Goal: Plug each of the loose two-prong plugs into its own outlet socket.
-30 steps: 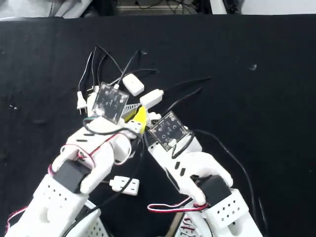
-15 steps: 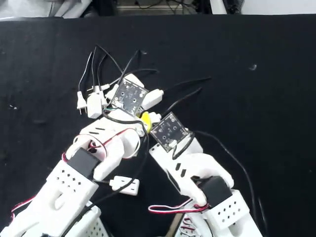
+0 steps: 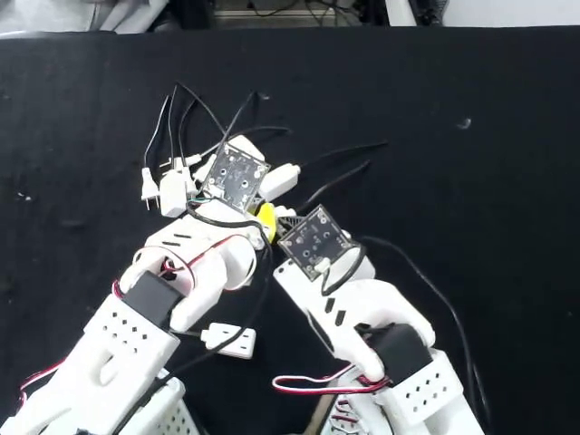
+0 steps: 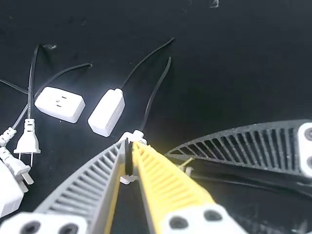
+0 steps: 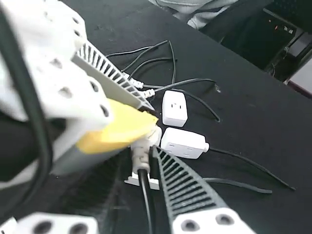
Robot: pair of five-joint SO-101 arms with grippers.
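Over the last second the left arm's wrist has swung to the right. Its camera board [image 3: 234, 172], which stood beside the loose plugs [image 4: 27, 140], now hangs over the first socket [image 4: 59, 103]; in the last half second it has hardly stirred. The right arm's forearm has slid a little to the right, while its gripper has kept its place.

Seen from above, the loose plugs lie farthest left on the black table [image 3: 471, 227], white, prongs bare, their black cords running away from the arms. Near them the left gripper [image 4: 130, 142] points at the spot where both arms meet; its grey and yellow fingers [image 4: 161, 180] are drawn nearly together with a thin dark strip between them, and their tips are beside the held plug [image 5: 145, 140], which is white.

From the other side the right gripper [image 5: 141, 153] clasps that same plug; a ribbed grey finger presses one flank, a shadowed finger the other, and the plug's black cord runs back between them toward the wrist. Under the plug a flat white piece [image 5: 141, 181] touches the table; what it is I cannot tell.

Just beyond the two sets of tips lie two white sockets, side by side but not touching; the first socket shows its slots upward; the second socket [image 4: 107, 112] lies nearer the tips, its cord leading off to the right. A third socket [image 3: 228, 340] rests by the left arm's forearm, well apart from the held plug.
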